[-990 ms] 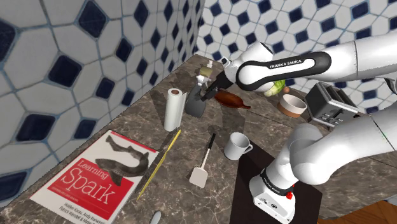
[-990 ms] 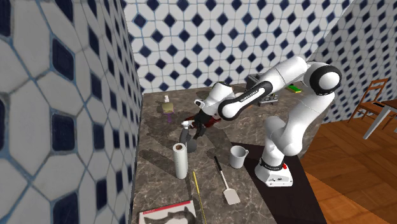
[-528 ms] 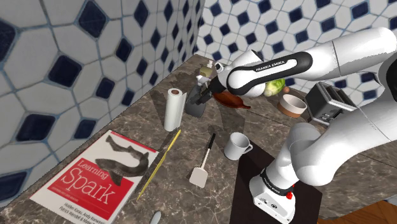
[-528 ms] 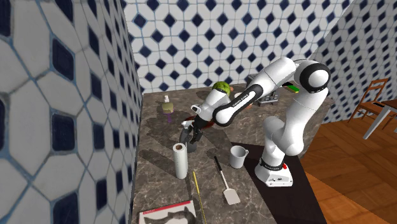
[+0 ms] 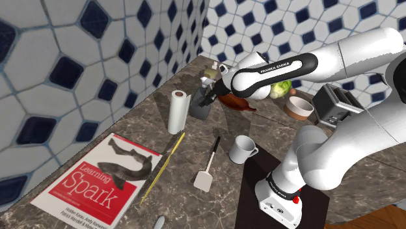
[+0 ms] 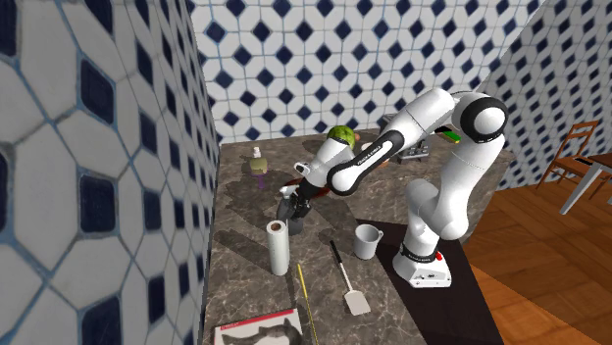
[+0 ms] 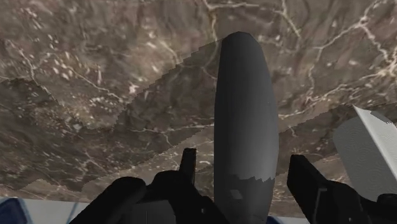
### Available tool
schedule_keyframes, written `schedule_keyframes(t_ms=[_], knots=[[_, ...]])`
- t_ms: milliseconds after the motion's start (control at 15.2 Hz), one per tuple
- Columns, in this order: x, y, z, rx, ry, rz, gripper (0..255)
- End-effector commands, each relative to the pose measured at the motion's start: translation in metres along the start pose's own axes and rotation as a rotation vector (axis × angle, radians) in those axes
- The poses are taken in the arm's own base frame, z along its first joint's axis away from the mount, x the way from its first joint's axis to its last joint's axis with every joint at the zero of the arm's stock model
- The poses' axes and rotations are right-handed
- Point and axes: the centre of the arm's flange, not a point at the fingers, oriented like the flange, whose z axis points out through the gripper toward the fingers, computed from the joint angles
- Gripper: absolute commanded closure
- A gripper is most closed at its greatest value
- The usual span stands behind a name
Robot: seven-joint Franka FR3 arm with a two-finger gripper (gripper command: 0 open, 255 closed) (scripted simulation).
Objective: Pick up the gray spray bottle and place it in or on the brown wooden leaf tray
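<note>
Place: we're in a home kitchen | blue-and-white tiled walls (image 5: 65, 71) across the upper left | marbled countertop (image 5: 195, 140) mid-frame with toaster (image 5: 335, 104), paper towel roll (image 5: 176, 112), mug (image 5: 243, 149), spatula (image 5: 207, 170) | second exterior view, right edge: wooden floor (image 6: 549, 294), a chair (image 6: 577, 147)

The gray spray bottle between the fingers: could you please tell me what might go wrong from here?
1. The gripper straddles the spray bottle with its fingers apart and not touching it; closing unevenly could tip the upright bottle rather than grip it.
2. The paper towel roll stands close beside the bottle; a finger or the lifted bottle might knock it over.
</note>
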Motion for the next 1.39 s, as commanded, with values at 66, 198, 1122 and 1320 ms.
schedule_keyframes(t_ms=[66, 198, 1122, 1320], knots=[[0.0, 0.0, 0.0, 0.0, 0.0, 0.0, 255], [0.0, 0.0, 0.0, 0.0, 0.0, 0.0, 255], [0.025, 0.0, -0.041, 0.0, 0.0, 0.0, 255], [0.033, 0.0, -0.054, 0.0, 0.0, 0.0, 255]])
